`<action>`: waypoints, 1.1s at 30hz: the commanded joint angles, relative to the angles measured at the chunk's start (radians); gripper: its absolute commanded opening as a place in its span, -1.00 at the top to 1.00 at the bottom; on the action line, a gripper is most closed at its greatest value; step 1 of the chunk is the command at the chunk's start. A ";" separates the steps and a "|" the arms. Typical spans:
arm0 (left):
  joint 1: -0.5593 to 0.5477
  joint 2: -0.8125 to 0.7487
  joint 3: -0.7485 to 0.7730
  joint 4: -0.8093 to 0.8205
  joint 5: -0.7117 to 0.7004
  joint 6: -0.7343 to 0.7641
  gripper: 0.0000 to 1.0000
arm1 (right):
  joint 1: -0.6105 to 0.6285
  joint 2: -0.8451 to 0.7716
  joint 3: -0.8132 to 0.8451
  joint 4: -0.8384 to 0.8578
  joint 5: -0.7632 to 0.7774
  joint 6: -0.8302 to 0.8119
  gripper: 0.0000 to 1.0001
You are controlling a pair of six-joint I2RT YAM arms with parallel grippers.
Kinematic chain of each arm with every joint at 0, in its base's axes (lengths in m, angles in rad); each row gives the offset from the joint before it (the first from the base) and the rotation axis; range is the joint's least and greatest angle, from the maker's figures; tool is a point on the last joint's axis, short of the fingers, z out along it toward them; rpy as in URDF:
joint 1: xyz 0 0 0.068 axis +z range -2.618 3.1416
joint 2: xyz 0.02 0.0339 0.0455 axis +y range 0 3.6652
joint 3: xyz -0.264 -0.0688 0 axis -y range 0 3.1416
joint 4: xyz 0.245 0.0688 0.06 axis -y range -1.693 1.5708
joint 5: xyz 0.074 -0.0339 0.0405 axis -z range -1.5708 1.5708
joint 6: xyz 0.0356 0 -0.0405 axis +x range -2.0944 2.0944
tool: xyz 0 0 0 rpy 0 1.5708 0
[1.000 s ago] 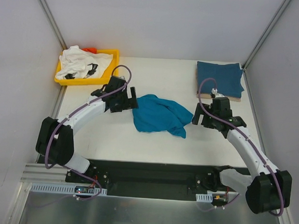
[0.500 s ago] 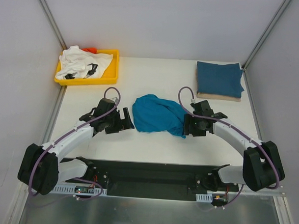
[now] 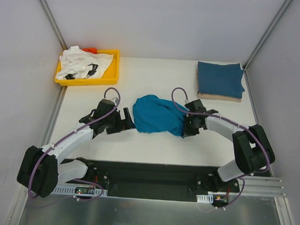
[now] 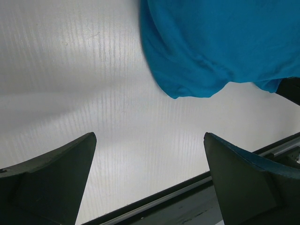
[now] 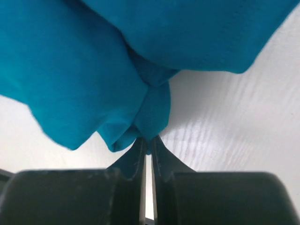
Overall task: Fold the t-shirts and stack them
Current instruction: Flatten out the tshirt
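Top external view, centre of frame: the teal-blue t-shirt (image 3: 157,115) lies crumpled on the white worktop (image 3: 156,73), between the two arms, not yet spread or folded. The right jaws sit at the shirt's lower-right edge. In the right wrist view they are drawn nearly together, with a small fold of teal cloth pinched between the fingertips (image 5: 157,154) at bottom centre. This is judged to be a hold on the hem, taken so that the edge can be drawn outward. The left jaws stand wide apart and hold nothing. In the left wrist view their dark fingers (image 4: 61,178) flank bare worktop, and the nearest lobe of the shirt hangs in the upper right of that frame, near but untouched. That placement suits a reach for the opposite edge, since a two-point hold is probably needed to pull the cloth flat.

Upper right: the darker blue t-shirt (image 3: 220,79) rests folded square on a pale layer. It reads as the start of the stack, kept well apart from the working area. Upper left: the white t-shirt with black marks (image 3: 80,63) lies heaped in the yellow tray (image 3: 115,67) beside a small orange-red item (image 3: 91,50) — evidently still waiting its turn.
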 commanded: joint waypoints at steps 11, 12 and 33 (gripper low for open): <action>-0.006 -0.236 -0.086 0.108 0.001 0.056 -0.99 | 0.218 -0.375 0.288 -0.189 0.145 -0.046 0.99; -0.006 -0.274 -0.086 0.109 0.003 0.068 -0.99 | 0.224 -0.410 0.329 -0.197 0.145 -0.054 0.99; -0.006 -0.541 -0.099 0.133 0.144 0.103 -0.99 | 0.236 -0.095 1.498 0.058 -0.042 -0.074 0.99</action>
